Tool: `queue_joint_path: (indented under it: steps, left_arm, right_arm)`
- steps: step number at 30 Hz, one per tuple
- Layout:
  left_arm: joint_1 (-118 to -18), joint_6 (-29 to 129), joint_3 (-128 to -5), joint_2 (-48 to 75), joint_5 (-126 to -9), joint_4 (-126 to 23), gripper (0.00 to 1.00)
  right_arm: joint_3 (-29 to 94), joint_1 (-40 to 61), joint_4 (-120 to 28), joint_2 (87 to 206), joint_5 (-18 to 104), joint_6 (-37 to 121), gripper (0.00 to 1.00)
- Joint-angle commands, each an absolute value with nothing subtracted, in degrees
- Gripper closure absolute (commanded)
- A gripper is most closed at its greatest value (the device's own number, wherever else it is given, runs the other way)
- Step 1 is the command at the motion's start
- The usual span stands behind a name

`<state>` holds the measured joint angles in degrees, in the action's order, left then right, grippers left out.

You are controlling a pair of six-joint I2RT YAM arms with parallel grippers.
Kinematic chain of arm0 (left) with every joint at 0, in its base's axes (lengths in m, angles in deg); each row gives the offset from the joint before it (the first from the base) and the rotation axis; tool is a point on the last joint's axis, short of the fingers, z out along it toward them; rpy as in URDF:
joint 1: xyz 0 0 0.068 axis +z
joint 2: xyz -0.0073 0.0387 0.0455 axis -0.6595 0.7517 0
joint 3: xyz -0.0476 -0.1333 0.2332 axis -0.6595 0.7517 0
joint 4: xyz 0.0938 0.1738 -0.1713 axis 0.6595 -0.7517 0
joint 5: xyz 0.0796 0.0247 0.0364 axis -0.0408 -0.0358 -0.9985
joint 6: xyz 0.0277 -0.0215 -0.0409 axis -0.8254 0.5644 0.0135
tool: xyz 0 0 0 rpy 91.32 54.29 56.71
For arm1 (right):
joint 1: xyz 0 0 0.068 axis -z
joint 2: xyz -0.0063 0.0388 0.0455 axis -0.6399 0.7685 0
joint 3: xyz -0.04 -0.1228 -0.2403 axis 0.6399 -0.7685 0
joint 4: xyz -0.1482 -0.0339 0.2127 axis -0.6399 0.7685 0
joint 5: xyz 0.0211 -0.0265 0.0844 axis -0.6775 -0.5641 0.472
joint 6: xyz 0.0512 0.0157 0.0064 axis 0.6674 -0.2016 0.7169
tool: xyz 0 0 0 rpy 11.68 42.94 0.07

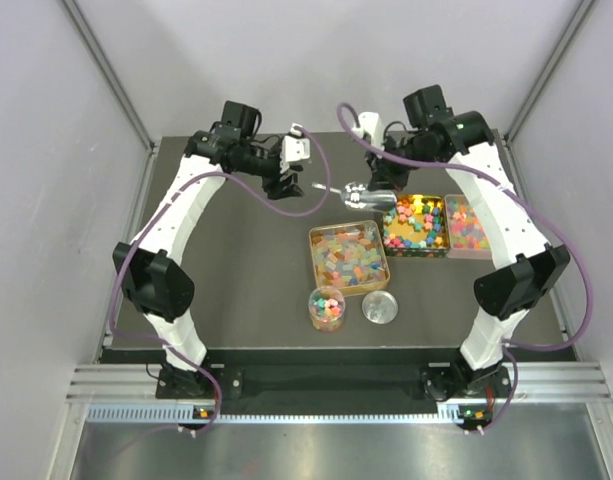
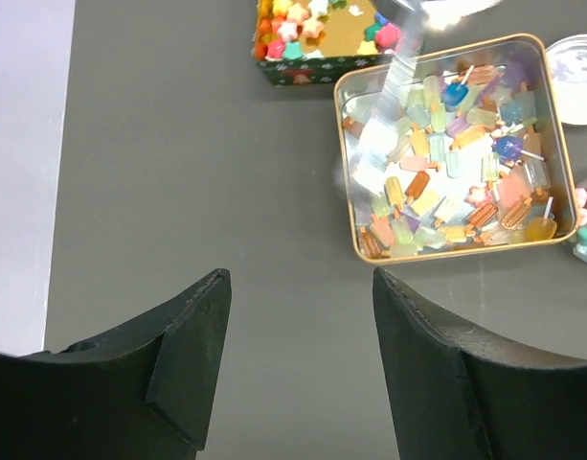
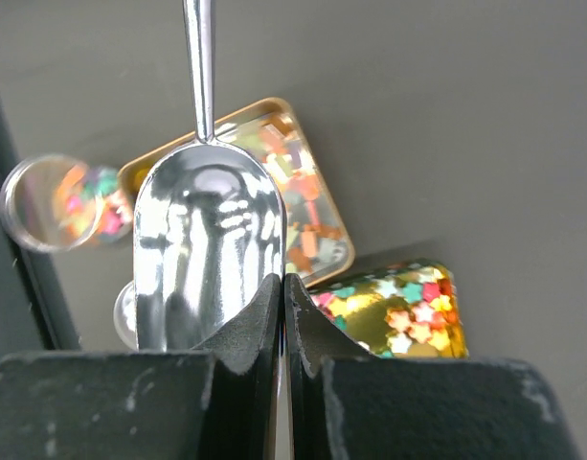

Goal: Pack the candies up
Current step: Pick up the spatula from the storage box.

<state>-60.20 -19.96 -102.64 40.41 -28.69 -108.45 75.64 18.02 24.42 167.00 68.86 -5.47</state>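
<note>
Hovering over desk in top view, left hand released, empty; candies lie near-right of it. Left wrist: candies ahead-right of spread fingers. Right wrist: right hand clenched on scoop, candies beyond it.

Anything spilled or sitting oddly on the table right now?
I see no spill. One oddity: the right gripper pinches the scoop by the wall of its bowl, not its handle, which points away from the fingers.
</note>
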Motion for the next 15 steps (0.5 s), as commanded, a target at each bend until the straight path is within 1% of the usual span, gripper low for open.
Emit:
queue_joint_path:
  steps: [1,4,9,15]
  left_arm:
    - [-61.38,-22.19,-101.71,36.30,-25.15,-103.87,0.34]
    - [-62.53,-21.67,-102.06,35.78,-24.72,-104.57,0.35]
    - [-65.51,-20.96,-105.05,35.86,-23.66,-109.83,0.38]
    - [-68.07,-21.49,-104.17,34.02,-26.21,-113.80,0.39]
  right_arm:
    - [75.36,13.86,31.48,165.29,71.01,-14.80,1.00]
    - [75.09,12.63,31.05,165.38,70.04,-14.64,1.00]
    - [76.50,11.31,29.91,166.61,67.41,-13.67,1.00]
    - [74.66,11.13,28.77,166.87,61.96,-13.94,1.00]
